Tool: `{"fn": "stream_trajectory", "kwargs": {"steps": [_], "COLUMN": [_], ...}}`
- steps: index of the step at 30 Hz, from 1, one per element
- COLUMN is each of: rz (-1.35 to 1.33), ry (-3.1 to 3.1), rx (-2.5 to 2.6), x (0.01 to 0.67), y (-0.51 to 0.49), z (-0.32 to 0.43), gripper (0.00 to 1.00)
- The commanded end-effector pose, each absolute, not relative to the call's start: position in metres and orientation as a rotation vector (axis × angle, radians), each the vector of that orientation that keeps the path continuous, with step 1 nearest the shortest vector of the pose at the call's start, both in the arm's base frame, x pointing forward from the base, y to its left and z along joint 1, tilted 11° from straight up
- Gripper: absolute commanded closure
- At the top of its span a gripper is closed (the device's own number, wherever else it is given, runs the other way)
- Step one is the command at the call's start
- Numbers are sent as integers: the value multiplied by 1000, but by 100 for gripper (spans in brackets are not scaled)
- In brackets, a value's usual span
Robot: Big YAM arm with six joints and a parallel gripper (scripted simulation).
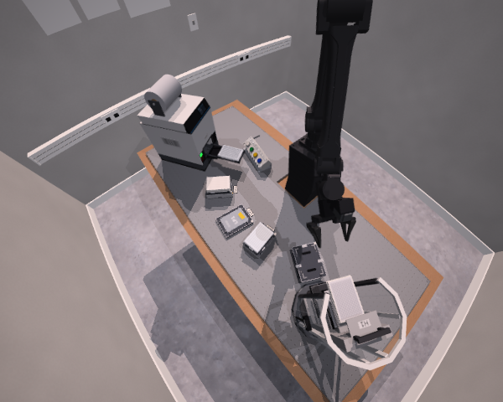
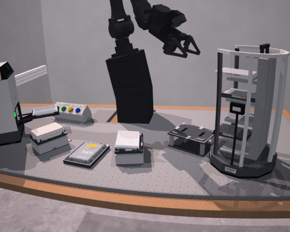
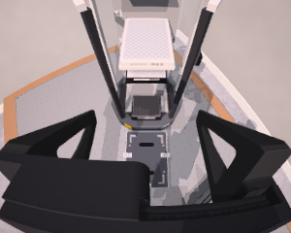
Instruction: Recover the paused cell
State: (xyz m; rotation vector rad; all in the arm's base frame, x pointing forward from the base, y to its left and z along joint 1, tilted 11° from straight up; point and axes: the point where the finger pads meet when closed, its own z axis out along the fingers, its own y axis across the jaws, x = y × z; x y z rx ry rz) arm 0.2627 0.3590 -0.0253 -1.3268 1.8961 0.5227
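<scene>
My gripper (image 1: 332,231) is open and empty. It hangs high above the deck between the arm's base and the plate hotel H1 (image 1: 360,320), fingers pointing toward H1 (image 2: 247,112). It also shows in the exterior view (image 2: 181,47) and in the wrist view (image 3: 152,149). A white plate (image 2: 236,72) lies in H1's top slot, and its front end juts to the front posts (image 3: 145,42). The black recovery nest N6 (image 2: 191,132) stands empty in front of H1 (image 3: 147,149). Lower H1 shelves hold dark plates, hard to make out.
Two shakers each carry a white plate, one near the middle (image 2: 128,142) and one by the sealer (image 2: 49,136). The lid park LP1 (image 2: 87,152) holds a lid with a yellow mark. The sealer SEAL (image 2: 1,99) holds a plate (image 2: 45,109) on its tray. PANEL (image 2: 72,110) is behind.
</scene>
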Motion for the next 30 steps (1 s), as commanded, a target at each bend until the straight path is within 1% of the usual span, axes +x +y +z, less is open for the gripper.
{"fn": "stream_trajectory", "kwargs": {"steps": [1, 6, 10, 30], "rz": [530, 530, 519, 527], "ry": [1866, 1866, 1881, 1870], "rx": [-1314, -1314, -1320, -1316], "x": [270, 270, 268, 270], "y": [369, 369, 356, 356], "z": [-15, -15, -35, -73], "gripper": [0, 0, 0, 0]}}
